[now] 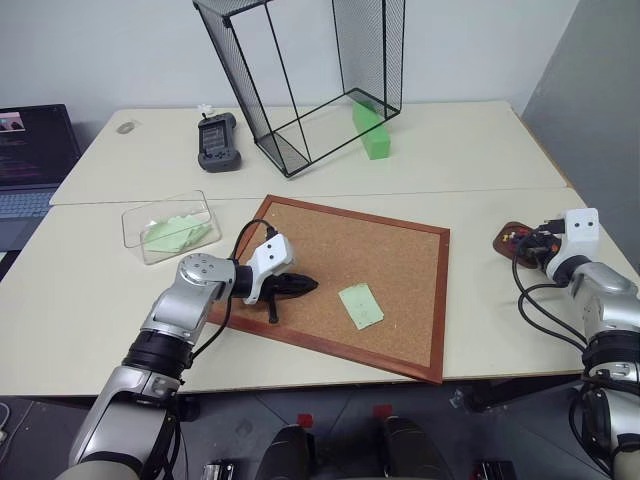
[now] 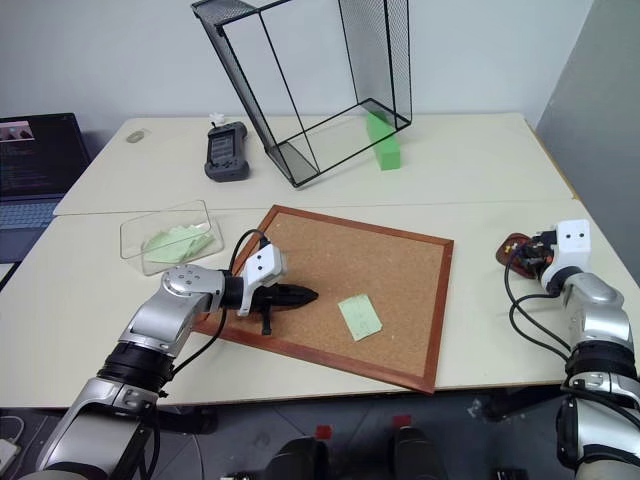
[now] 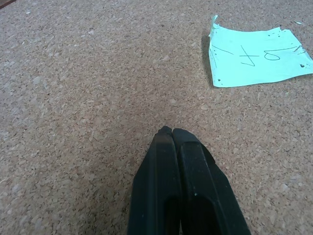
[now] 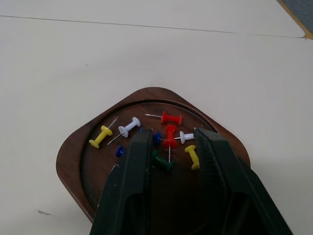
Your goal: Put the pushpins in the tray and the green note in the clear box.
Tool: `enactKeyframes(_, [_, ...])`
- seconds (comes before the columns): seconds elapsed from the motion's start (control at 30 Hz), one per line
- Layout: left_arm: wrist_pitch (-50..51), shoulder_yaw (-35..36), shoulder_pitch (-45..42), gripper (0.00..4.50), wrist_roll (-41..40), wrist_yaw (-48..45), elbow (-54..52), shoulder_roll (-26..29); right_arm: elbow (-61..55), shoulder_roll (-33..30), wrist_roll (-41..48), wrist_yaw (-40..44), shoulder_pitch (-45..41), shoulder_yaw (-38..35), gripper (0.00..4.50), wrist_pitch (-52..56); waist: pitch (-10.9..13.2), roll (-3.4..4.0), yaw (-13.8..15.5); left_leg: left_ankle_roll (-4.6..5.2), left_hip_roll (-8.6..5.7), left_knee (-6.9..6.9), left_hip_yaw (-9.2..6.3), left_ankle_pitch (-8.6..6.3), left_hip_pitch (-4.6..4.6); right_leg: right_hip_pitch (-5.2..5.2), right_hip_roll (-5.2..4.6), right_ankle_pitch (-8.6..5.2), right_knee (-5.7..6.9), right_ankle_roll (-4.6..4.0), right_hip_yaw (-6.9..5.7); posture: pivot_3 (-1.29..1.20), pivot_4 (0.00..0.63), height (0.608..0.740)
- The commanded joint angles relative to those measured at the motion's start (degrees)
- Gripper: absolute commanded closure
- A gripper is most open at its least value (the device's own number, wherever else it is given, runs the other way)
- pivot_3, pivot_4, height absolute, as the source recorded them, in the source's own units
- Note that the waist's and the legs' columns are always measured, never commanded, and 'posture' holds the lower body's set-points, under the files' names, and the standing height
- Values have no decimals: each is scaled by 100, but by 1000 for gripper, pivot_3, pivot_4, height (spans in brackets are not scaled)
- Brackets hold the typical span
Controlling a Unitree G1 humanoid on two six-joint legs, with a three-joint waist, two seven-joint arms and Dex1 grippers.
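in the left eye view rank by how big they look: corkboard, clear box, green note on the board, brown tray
1. corkboard
2. clear box
3 and 4. green note and brown tray look alike; the right gripper hides part of the tray.

- Our arms are jointed silver-grey metal shells with black rings at the joints.
- Each wrist carries a white, boxy block with small dark dots on its face.
- Black cables loop loosely from each wrist block back along the forearm.
- Our left hand (image 1: 300,286) is two tapering black fingers (image 3: 188,186), smooth and matte.
- Our right hand (image 4: 171,142) has the same black fingers (image 4: 132,176), broad at the base and narrowing to blunt tips.
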Motion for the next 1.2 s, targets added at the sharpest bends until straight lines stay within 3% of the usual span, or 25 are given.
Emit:
enactKeyframes(0.03, [84,-257,99,4500,195,-47,92,-5,-459,-125,133,-33,100,-224,3090,-16,0,0,1,0,0,0,0,0,0,0,0,0,0,0,0,0,150,740])
enactKeyframes(0.3, [48,-262,33,4500,206,-52,173,-31,-1672,-181,485,186,607,-467,3090,526,-1,2,6,0,0,1,-1,0,0,2,-3,0,1,1,0,0,150,740])
enactKeyframes(0.57, [9,-266,15,4500,219,-66,230,-36,-4585,-361,1348,1465,2003,-129,3090,1297,-3,5,57,1,1,2,-9,-1,-3,3,-3,-1,-1,2,-6,0,150,740])
enactKeyframes(0.7, [-3,-270,-8,4500,219,-87,251,-25,-5815,-478,1808,2115,2582,209,2564,1538,-3,5,69,0,-1,7,-4,0,2,8,-4,0,-2,6,-2,0,150,740])
enactKeyframes(0.77, [26,-252,-23,4500,195,-99,215,-15,-6262,-585,1903,2339,2826,361,2076,1554,-3,2,73,1,1,4,-11,-1,1,8,0,-1,-3,6,-8,0,150,740])
enactKeyframes(1.03, [1119,109,-430,4500,-649,-590,-811,100,-7133,-678,1839,2458,3344,613,437,1419,16,-28,95,0,0,6,-17,0,-12,2,0,-2,-6,5,-14,0,150,740])
enactKeyframes(1.07, [1208,132,-468,4302,-710,-628,-906,123,-7171,-643,1783,2424,3387,660,249,1384,23,-40,96,0,1,6,-19,0,-15,-1,2,-2,-5,5,-16,0,150,740])
enactKeyframes(1.2, [1315,91,-564,3570,-785,-698,-963,196,-7047,-558,1484,2360,3457,939,215,1154,27,-47,90,-1,2,4,-23,0,-16,-4,5,-2,-4,4,-19,0,150,740])
